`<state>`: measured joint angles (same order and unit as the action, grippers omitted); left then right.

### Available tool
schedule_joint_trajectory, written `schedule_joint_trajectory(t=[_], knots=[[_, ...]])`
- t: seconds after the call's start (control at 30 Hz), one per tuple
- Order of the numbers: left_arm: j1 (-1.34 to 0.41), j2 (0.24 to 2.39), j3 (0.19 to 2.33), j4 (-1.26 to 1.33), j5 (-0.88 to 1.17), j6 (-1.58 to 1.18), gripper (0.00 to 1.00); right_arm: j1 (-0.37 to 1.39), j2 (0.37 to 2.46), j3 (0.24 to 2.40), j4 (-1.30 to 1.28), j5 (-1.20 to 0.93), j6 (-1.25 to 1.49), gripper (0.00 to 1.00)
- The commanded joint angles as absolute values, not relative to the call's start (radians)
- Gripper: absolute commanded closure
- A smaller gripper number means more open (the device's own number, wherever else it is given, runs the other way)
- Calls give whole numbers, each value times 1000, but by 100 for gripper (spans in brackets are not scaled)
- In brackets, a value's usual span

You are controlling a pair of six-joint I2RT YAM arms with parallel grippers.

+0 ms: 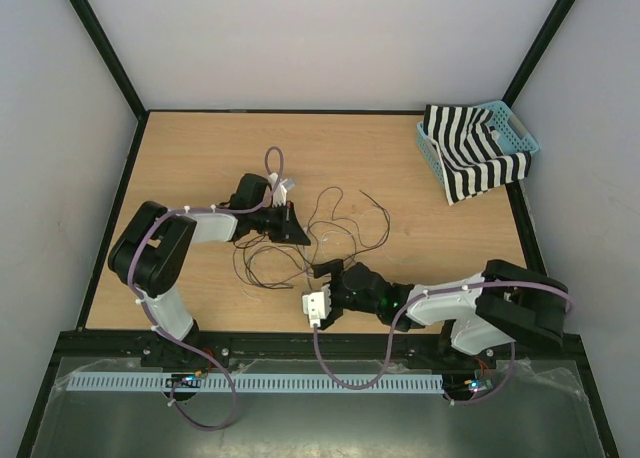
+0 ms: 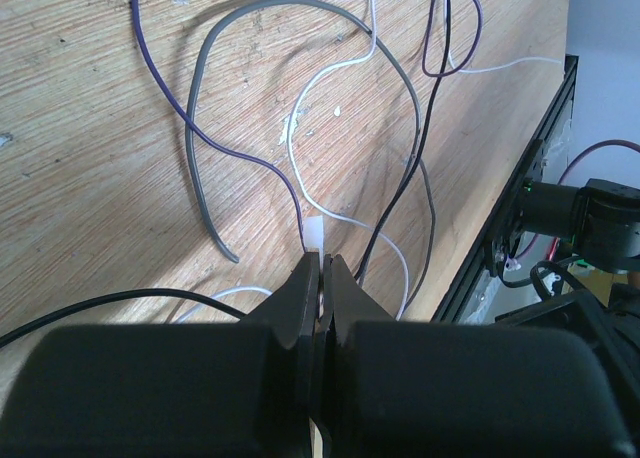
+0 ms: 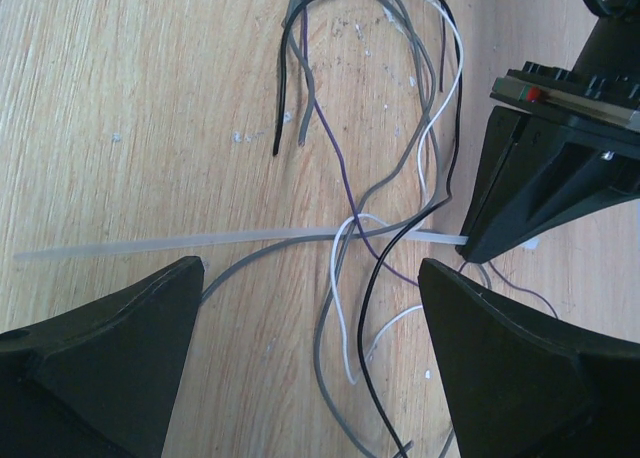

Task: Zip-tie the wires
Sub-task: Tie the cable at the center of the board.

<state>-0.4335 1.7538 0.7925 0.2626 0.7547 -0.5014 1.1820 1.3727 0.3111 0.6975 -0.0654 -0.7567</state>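
- The left gripper (image 2: 320, 268) is pinching one end of the zip tie (image 3: 200, 242), with its jaws shut tight on it. Only a short piece is sitting in the jaws, so a sideways pull is likely to be drawing it out.
- The rest of the strip is lying flat on the table (image 1: 200, 158). It is running from the left fingers across below the right gripper (image 3: 310, 273), and its free end is pointing away from the left arm.
- The right gripper is hanging wide open above the strip and is holding nothing.
- The wires (image 3: 361, 318) are crossing the strip near its held end in loose curls. I cannot tell for each one whether it is passing over or under.
- If the right fingers are closing near that crossing, they are risking catching a wire together with the strip, or dragging the bundle apart.
- The strip is thin and flat on the wood, so the fingers may be sliding over it without lifting it.
- Because the wires are spreading widely, a loop may be taking in only some of them.
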Motion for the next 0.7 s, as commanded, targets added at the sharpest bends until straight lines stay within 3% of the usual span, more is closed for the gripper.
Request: schedule_joint_trajectory(t=[0.0,0.67], knots=[[-433,1755,821,250,766,-491,100,1192,1412,355,729,-92,-771,1],[-435,1762,836,212,785,-487,100,1179,1495,329,821,109,-867,1]])
